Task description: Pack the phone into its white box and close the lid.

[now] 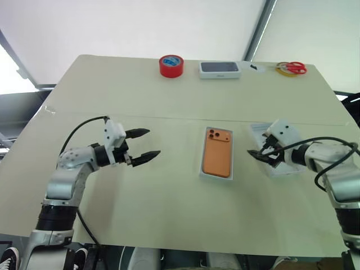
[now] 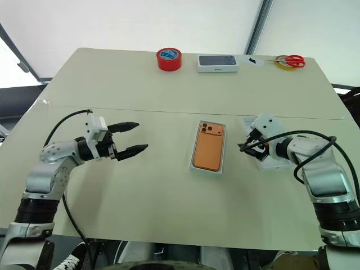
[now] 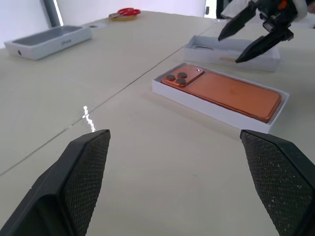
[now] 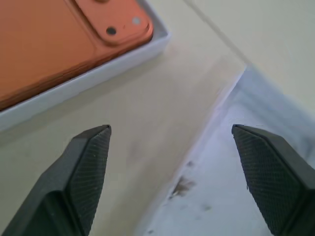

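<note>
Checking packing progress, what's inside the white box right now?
The orange phone lies camera-side up inside the white box, covering its floor; anything beneath it is hidden. No lid is on it.

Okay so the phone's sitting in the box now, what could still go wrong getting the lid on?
The lid lies open side up beside the white box, under the open right gripper; it must be flipped, so a shallow pinch on its wall could slip. The phone fills the box closely; a lid lowered skewed could catch on the rim or push the box across the table. The open left gripper hangs apart, bracing nothing.
</note>
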Motion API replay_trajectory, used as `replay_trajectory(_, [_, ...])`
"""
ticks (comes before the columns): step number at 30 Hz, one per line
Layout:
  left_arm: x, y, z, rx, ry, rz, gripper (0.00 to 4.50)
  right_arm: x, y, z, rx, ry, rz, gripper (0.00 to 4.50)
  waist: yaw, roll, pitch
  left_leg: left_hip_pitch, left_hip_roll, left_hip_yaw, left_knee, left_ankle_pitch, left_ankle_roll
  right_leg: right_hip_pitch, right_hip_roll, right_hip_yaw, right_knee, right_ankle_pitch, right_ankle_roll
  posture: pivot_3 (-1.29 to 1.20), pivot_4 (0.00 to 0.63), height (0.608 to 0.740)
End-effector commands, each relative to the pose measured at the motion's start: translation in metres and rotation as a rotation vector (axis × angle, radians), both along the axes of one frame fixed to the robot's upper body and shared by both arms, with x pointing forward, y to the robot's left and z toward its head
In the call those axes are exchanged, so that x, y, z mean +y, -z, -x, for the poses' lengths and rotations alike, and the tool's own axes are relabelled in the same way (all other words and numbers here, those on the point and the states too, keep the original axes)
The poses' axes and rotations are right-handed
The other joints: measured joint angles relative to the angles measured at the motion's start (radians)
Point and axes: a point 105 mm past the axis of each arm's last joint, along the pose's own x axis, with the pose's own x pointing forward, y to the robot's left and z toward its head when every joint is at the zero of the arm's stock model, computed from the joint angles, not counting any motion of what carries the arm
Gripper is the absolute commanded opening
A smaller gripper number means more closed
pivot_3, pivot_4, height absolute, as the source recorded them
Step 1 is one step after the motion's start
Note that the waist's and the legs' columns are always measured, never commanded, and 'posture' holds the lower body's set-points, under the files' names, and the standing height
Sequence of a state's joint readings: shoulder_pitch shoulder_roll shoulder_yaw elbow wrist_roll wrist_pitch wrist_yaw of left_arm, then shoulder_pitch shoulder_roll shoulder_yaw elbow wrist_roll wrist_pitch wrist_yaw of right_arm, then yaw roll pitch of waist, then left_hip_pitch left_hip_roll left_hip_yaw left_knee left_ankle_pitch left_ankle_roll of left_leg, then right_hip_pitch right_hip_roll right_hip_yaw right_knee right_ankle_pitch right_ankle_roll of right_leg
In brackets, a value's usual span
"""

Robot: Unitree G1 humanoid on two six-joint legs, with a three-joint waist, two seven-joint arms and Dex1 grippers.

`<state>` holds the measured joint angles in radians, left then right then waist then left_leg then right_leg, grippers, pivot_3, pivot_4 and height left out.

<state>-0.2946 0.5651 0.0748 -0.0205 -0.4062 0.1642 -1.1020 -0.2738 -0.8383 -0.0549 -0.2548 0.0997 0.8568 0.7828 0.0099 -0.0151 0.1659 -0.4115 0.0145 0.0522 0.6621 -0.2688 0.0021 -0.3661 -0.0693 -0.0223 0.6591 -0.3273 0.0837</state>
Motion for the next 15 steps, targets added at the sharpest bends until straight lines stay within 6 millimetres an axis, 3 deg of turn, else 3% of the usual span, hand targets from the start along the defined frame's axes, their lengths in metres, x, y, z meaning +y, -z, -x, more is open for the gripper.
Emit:
replay_trajectory(1, [0.003, -0.012, 0.006, -0.087, 0.014, 0.006, 4.44, -0.012, -0.008, 0.0, 0.025, 0.115, 0.039, 4.08, -0.003, 0.0, 0.0, 0.0, 0.0, 0.0, 0.0, 0.0, 0.0, 0.0, 0.0, 0.0, 0.0, 0.0, 0.0, 0.0, 0.15, 0.74])
replay_trajectory(3, [0.003, -0.012, 0.007, -0.104, 0.015, 0.004, 4.44, -0.013, -0.008, 0.0, 0.07, 0.156, 0.02, 4.08, -0.008, 0.001, 0.0, 0.0, 0.0, 0.0, -0.001, -0.001, 0.001, -0.001, 0.0, 0.0, 0.0, 0.0, 0.0, 0.0, 0.15, 0.74])
replay_trajectory(8, [0.005, -0.014, 0.015, -0.102, 0.056, 0.06, 4.44, 0.017, -0.01, 0.005, 0.241, 0.172, -0.157, 4.08, -0.026, 0.001, 0.0, -0.001, 0.0, 0.0, -0.004, -0.001, 0.001, -0.003, 0.0, 0.0, 0.0, 0.0, -0.001, 0.0, 0.15, 0.74])
replay_trajectory(15, [0.008, -0.015, 0.019, -0.107, 0.075, 0.029, 4.44, 0.02, -0.01, -0.008, 0.331, 0.231, -0.17, 4.08, -0.028, 0.001, 0.0, -0.002, -0.001, 0.001, -0.007, 0.0, 0.001, -0.006, 0.0, 0.0, 0.0, -0.001, -0.001, 0.0, 0.15, 0.74])
